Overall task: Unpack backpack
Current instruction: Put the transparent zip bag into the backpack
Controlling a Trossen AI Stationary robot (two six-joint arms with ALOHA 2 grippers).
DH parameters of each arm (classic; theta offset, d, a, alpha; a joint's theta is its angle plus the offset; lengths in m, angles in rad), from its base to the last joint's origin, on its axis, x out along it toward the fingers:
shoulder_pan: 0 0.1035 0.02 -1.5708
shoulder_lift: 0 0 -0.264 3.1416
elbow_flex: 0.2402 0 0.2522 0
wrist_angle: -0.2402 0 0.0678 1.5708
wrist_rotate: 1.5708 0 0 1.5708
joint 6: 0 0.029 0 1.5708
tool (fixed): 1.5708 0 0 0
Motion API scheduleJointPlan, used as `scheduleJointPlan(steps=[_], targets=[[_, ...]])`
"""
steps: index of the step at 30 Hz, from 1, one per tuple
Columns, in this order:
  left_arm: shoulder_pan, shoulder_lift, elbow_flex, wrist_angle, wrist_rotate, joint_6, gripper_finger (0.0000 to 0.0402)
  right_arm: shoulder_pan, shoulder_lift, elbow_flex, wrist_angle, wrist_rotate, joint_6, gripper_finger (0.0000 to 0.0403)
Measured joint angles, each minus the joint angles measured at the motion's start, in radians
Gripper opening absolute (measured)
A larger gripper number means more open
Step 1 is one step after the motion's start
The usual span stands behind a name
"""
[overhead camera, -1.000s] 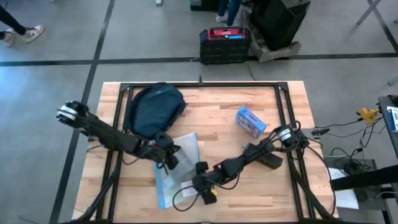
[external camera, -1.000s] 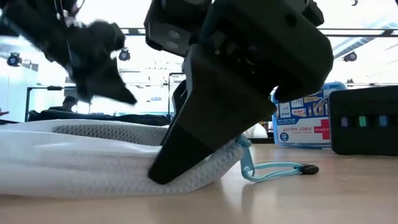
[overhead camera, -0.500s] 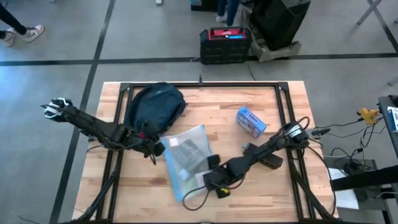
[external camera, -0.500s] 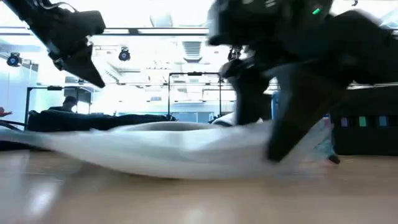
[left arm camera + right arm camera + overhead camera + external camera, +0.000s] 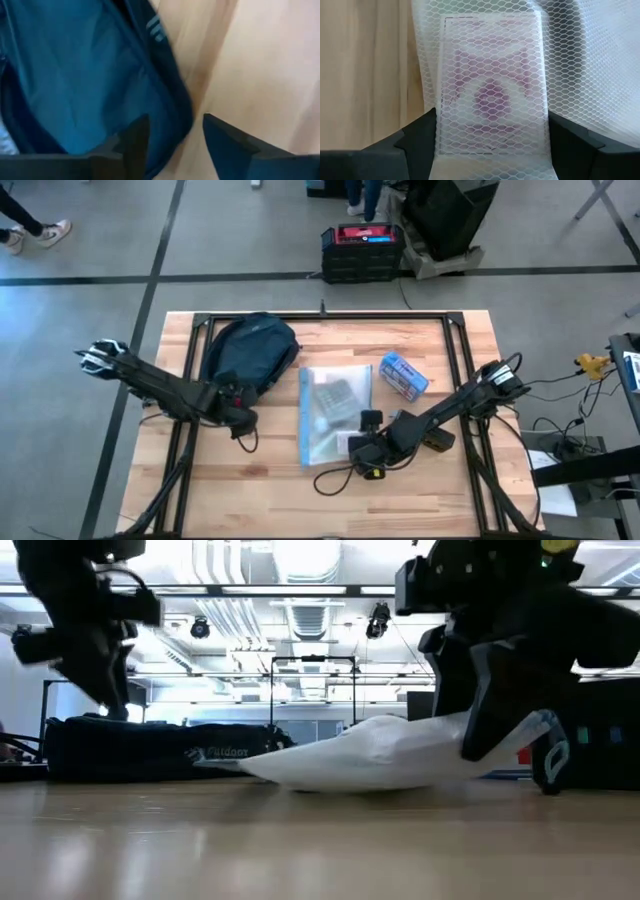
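The right gripper [image 5: 362, 448], jaws clamped on the mesh pouch [image 5: 334, 412], is laying it mid-worktop; the left gripper [image 5: 240, 416] (jaws apart) is nearing the backpack [image 5: 250, 352] for another item.

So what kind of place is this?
Probably a robot lab or workshop: a wooden table with a black frame, bare grey floor marked with lines, and cables beside it.
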Motion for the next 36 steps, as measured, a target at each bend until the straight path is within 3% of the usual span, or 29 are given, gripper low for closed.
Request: scheduleJointPlan(steps=[6,10,13,18,19,29,36], targets=[[0.088,0.13,-0.021,-0.006,0.0,-0.011,0.0242,0.001,-0.001,-0.004,0.011,0.004,-0.011,0.0283],[0.155,0.209,-0.021,-0.002,0.005,-0.029,0.0238,0.009,-0.002,-0.005,0.011,0.006,-0.011,0.0283],[0.178,0.258,-0.004,0.033,0.061,-0.031,0.019,0.022,-0.002,-0.005,0.011,0.016,-0.011,0.0283],[0.177,0.307,0.103,0.108,0.19,-0.029,0.0033,0.048,-0.038,-0.005,-0.024,0.018,-0.012,0.0283],[0.175,0.312,0.138,0.115,0.209,-0.03,0.0018,0.053,-0.052,-0.005,-0.031,0.021,-0.011,0.0283],[0.174,0.315,0.511,0.111,0.238,0.069,0.0033,0.08,-0.186,-0.034,-0.072,0.042,0.008,0.0283],[0.174,0.311,0.621,0.107,0.239,0.162,0.0034,0.107,-0.197,-0.06,-0.072,0.039,0.032,0.0283]])
